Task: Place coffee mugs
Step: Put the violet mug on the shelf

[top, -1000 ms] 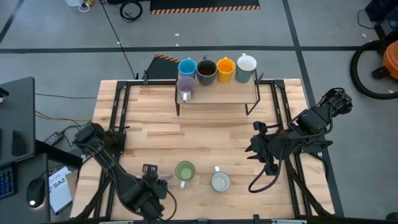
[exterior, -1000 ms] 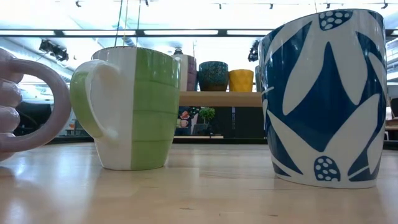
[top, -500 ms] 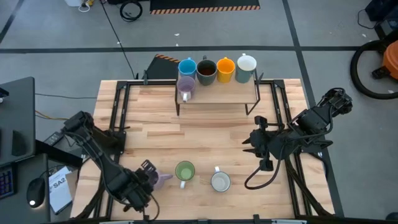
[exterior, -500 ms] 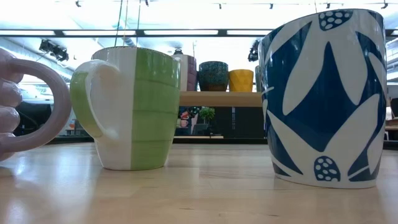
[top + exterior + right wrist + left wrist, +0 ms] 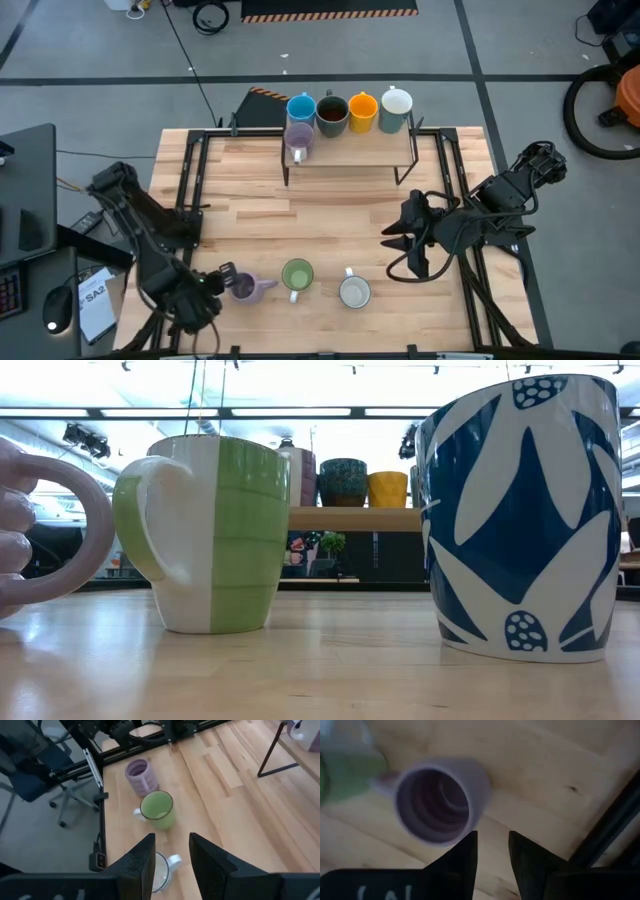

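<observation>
Our left gripper [image 5: 224, 272] hangs low at the near left corner of the table [image 5: 340, 205], its fingers [image 5: 465, 851] a narrow gap apart and holding nothing. The lilac mug [image 5: 244, 288] stands upright just beside them, not between them. If we turn or pull away carelessly, a fingertip may catch its rim or handle and tip it against the green mug [image 5: 297, 275], which stands close by.

Our right gripper [image 5: 393, 240] hovers above the right side of the table, fingers also narrow and empty, pointed toward the near row. To take the white mug [image 5: 354, 291] it must first open wider; coming down as it is, it may knock the rim and push the mug into the green one.

Five mugs already stand close together on the shelf [image 5: 350, 146] at the far edge: blue, brown, orange, white and lilac. There is free room at the front, right of the lilac one, but a new mug set down carelessly can knock a neighbour off
</observation>
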